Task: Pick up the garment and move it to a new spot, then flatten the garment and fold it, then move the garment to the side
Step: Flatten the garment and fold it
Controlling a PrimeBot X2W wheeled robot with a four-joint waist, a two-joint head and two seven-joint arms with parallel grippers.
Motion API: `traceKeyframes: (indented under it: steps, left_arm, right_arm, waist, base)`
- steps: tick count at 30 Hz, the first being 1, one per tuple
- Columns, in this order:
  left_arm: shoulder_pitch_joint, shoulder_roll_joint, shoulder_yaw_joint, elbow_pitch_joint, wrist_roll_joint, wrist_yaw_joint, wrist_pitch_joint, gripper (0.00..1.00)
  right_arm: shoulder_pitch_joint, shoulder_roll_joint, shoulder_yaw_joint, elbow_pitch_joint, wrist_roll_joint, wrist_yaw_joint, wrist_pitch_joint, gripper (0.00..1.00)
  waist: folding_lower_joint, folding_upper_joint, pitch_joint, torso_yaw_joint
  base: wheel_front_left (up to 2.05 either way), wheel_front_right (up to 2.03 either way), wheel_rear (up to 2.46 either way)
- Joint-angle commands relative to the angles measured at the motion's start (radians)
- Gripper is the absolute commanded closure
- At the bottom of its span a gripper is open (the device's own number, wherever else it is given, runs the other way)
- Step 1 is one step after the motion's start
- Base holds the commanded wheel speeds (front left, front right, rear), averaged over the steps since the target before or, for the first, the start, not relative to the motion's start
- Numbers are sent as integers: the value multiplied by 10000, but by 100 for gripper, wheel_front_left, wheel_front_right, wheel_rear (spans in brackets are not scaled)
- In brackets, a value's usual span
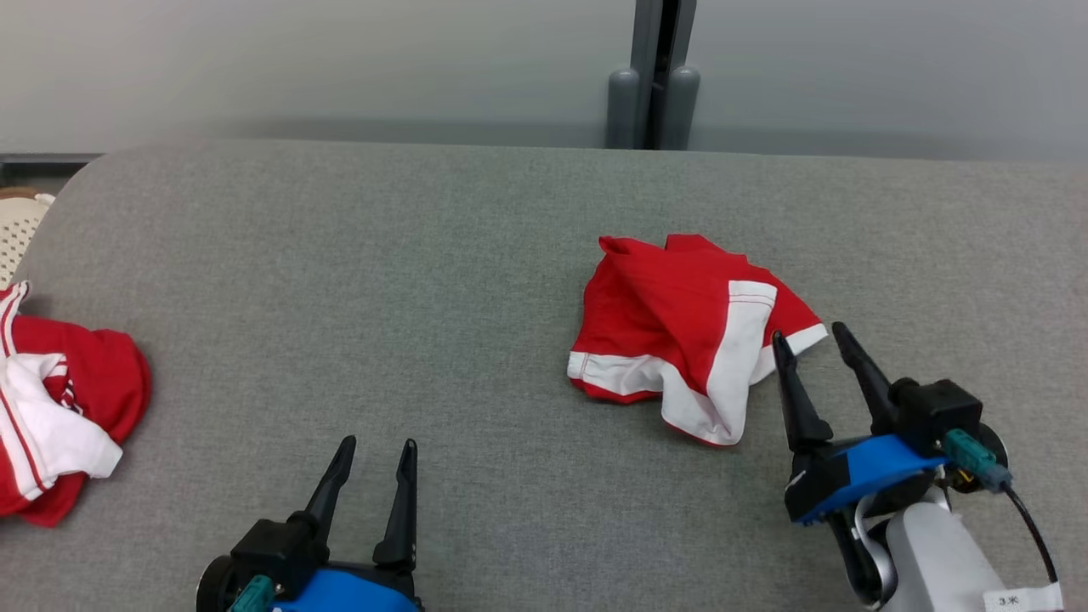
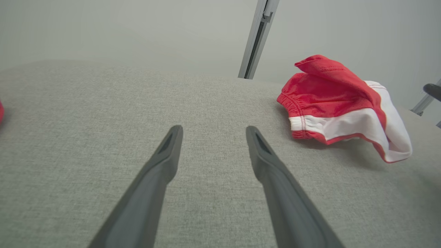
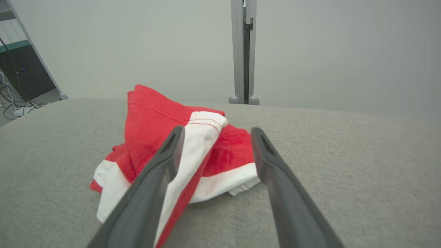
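The garment (image 1: 688,331) is a crumpled pair of red shorts with white bands, lying right of centre on the grey table (image 1: 408,280). In the left wrist view the garment (image 2: 341,106) sits at the right, and in the right wrist view the garment (image 3: 182,151) lies just ahead. My right gripper (image 1: 810,336) is open just above the garment's right edge, its fingers straddling a white-hemmed corner without closing on it. Well clear of the garment, my left gripper (image 1: 380,444) stands open and empty near the front edge, left of it. My left gripper (image 2: 213,128) and my right gripper (image 3: 217,130) both show spread fingers.
Another red and white garment (image 1: 51,408) lies heaped at the table's left edge. A grey post (image 1: 654,76) stands behind the table against a pale wall. Bare grey cloth lies between the two garments.
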Motion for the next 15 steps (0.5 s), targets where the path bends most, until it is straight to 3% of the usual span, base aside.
traceKeyframes:
  steps: [1, 11, 12, 13, 14, 15]
  left_arm:
    - [-232, 56, -58, 37, -33, -18, -26, 0]
    - [-667, 169, -366, 149, -181, -18, -26, 0]
    - [-666, 183, -383, 164, -191, -18, -26, 0]
    - [-688, 191, -404, 178, -201, -18, -26, 0]
    - [-716, 195, -414, 188, -213, -18, -26, 0]
    - [-737, 194, -421, 205, -214, -18, -26, 0]
  right_arm:
    - [-320, -9, -119, 282, 213, 1, -2, 0]
    - [-1661, -9, 0, 1785, 1094, 1, -2, 0]
    - [-1706, -9, 66, 1812, 1194, 1, -4, 13]
    - [-1732, -9, 130, 1825, 1308, 1, -4, 62]
    - [-1744, -9, 163, 1753, 1415, 1, -4, 100]
    - [-1757, -10, 166, 1577, 1449, 1, -4, 100]
  waist:
    - [-1, 0, 262, 256]
    - [-1, 0, 854, 793]
    - [-1, 0, 876, 813]
    - [-1, 0, 891, 833]
    - [-1, 0, 896, 853]
    - [-1, 0, 895, 871]
  base:
    - [0, 0, 0]
    - [0, 0, 0]
    - [0, 0, 0]
    - [0, 0, 0]
    - [0, 0, 0]
    - [0, 0, 0]
